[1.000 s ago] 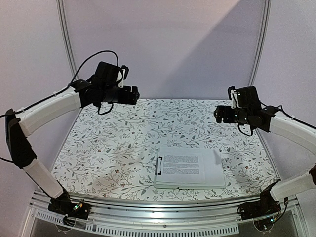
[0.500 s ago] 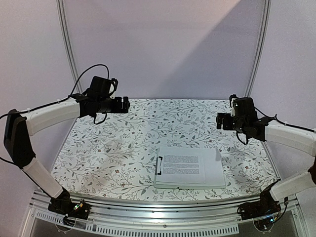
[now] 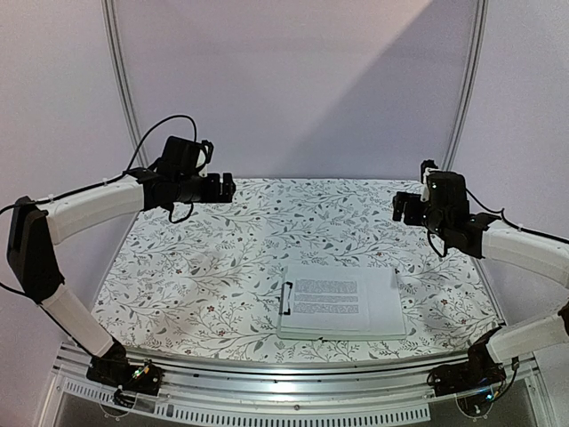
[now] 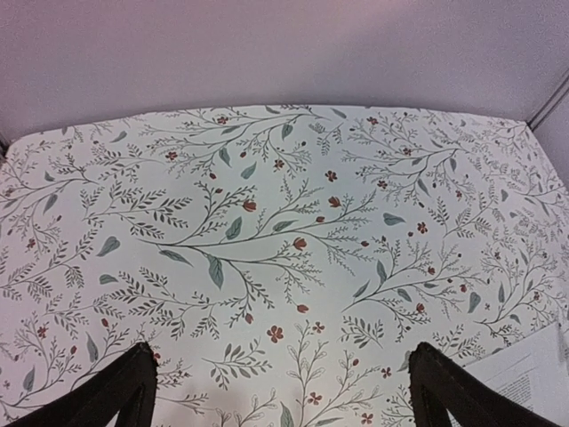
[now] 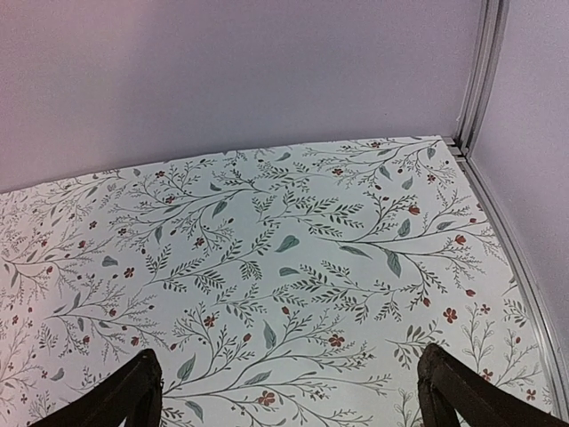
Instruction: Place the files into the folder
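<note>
Top view: one stack of files is lying on the one folder at 6 o'clock, its single clip at the 9 o'clock edge. Looks basically done to me, so both arms are hovering clear: left gripper at 10, right gripper at 2, both spread wide and empty. Left wrist view is showing flowery cloth with a corner of the files peeking in at 4 o'clock, while the right wrist view is showing two splayed fingers and just cloth.

The files lay printed side up at the near middle of the floral table. The folder barely showed beneath them, its dark clip at the left edge. The left gripper hung over the far left and the right gripper over the far right, both well apart from the paper.
</note>
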Controlling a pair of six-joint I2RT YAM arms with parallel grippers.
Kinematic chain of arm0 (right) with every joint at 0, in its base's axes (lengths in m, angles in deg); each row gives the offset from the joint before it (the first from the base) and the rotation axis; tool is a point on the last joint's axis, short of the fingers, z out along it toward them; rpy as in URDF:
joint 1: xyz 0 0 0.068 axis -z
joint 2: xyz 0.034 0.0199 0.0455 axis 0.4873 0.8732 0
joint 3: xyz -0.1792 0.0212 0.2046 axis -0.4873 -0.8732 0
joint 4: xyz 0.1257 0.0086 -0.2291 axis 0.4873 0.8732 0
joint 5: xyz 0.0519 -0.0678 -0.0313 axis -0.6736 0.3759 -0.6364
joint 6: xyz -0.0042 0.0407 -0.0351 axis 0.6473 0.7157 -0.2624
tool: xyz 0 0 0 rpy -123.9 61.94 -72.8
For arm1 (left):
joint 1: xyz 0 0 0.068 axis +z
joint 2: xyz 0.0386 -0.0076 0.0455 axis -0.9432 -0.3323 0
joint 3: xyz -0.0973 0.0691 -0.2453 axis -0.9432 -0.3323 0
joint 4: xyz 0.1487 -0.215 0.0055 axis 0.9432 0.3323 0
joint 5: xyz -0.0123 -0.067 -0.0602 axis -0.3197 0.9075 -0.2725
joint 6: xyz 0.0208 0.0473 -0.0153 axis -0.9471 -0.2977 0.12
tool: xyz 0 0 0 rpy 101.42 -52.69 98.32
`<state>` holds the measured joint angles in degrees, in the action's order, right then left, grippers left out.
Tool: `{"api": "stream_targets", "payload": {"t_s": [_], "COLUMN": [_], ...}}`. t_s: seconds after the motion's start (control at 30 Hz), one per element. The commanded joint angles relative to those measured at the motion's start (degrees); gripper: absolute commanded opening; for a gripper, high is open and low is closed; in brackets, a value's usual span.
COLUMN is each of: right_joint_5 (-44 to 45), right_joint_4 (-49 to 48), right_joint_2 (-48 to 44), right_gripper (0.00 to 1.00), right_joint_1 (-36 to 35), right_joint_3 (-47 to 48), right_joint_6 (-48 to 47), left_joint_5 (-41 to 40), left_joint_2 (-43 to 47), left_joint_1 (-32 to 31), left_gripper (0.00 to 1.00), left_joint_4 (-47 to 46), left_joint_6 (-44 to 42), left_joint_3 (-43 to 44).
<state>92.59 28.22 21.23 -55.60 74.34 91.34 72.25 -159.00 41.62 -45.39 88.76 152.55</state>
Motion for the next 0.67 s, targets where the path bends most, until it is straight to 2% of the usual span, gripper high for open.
{"api": "stream_targets", "payload": {"t_s": [0.0, 0.53, 0.63], "right_joint_5": [1.3, -0.3, -0.9], "right_joint_4": [-1.0, -5.7, -4.1], "right_joint_2": [-0.9, -3.6, -2.8], "right_gripper": [0.99, 0.99, 0.99], "right_joint_1": [0.2, 0.2, 0.1], "right_joint_3": [-0.9, -4.5, -3.2], "right_joint_6": [0.5, -0.1, -0.7], "left_joint_5": [0.9, 1.3, 1.4], "left_joint_2": [-2.0, -3.7, -3.9], "left_joint_1": [0.0, 0.0, 0.0], "left_gripper": [0.99, 0.99, 0.99], "left_joint_4": [3.0, 4.6, 4.7], "left_joint_6": [0.9, 1.0, 1.0], "left_joint_3": [3.1, 4.2, 4.2]}}
